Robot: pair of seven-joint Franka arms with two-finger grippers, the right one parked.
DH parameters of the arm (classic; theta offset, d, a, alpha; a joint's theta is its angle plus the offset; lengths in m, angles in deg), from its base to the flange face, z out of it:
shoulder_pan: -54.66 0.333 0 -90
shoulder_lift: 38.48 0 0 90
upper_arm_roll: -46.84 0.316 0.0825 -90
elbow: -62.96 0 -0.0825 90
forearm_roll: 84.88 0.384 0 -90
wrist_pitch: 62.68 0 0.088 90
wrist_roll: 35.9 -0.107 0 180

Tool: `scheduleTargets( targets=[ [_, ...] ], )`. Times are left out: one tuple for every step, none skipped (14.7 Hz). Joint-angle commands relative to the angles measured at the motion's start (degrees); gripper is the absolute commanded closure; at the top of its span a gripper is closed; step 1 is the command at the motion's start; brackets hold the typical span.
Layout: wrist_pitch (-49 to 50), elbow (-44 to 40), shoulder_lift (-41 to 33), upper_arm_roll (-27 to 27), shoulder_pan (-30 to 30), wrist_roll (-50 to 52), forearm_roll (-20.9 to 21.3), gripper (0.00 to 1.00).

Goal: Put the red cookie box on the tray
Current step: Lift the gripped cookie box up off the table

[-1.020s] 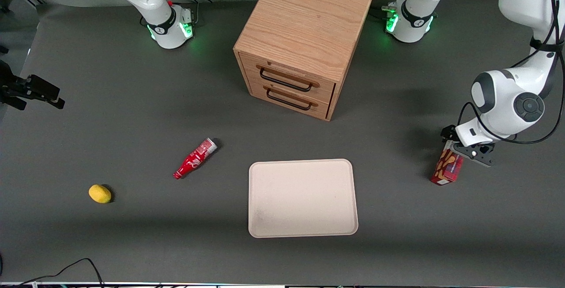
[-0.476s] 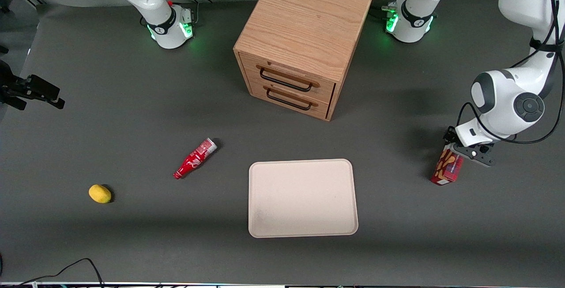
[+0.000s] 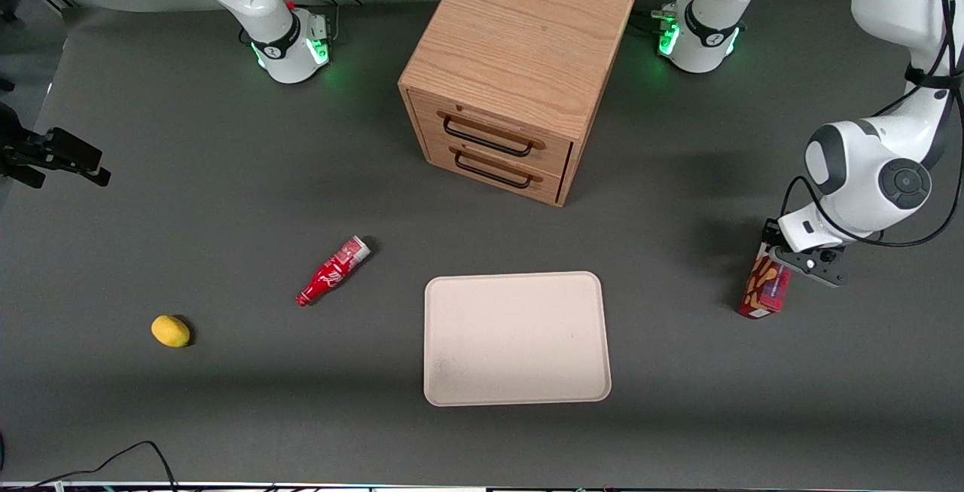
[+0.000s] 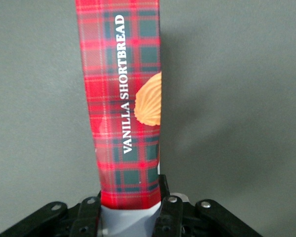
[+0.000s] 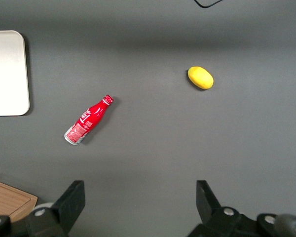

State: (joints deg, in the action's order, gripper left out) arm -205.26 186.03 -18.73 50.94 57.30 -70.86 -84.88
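The red cookie box (image 3: 765, 290) is a slim dark-red plaid box with pictured golden cookies, at the working arm's end of the table. It stands on end, slightly tilted. My left gripper (image 3: 774, 260) is at the box's upper end with a finger on each side, shut on it. In the left wrist view the box (image 4: 122, 98) reads "VANILLA SHORTBREAD" and runs out from between the fingers of the gripper (image 4: 130, 192), its white end panel between them. The cream-beige tray (image 3: 516, 337) lies flat on the table, well apart from the box, toward the parked arm.
A wooden two-drawer cabinet (image 3: 520, 70) stands farther from the front camera than the tray. A small red bottle (image 3: 333, 270) and a yellow lemon (image 3: 170, 331) lie toward the parked arm's end; both also show in the right wrist view, the bottle (image 5: 88, 120) and the lemon (image 5: 201, 77).
The gripper and the box have shifted only slightly. The box now stands a little more upright than one second ago.
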Motion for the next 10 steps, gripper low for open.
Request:
scheduleTargets(
  targets=[
    [10.88,-7.72,-0.76,0.03,-0.18,-1.69,-2.80,1.00],
    [16.06,-11.49,-1.03,0.04,-0.18,-1.61,-3.25,1.00],
    [21.68,-15.70,-1.03,0.04,-0.18,-1.61,-3.95,1.00],
    [27.82,-20.53,-0.94,0.12,-0.18,-1.43,-4.47,1.00],
    [33.19,-24.67,-0.94,0.12,-0.27,-0.73,-5.00,1.00],
    [38.64,-29.06,-0.94,0.12,-0.27,1.01,-5.70,1.00],
    [44.53,-33.63,-0.77,0.12,-0.35,3.55,-5.80,1.00],
    [49.72,-37.68,-0.59,-0.05,-0.53,6.62,-5.80,1.00],
    [53.86,-40.77,-0.68,-0.92,-0.70,10.05,-5.80,1.00],
    [57.29,-43.58,-0.77,-3.19,-0.62,14.87,-5.71,1.00]
  ],
)
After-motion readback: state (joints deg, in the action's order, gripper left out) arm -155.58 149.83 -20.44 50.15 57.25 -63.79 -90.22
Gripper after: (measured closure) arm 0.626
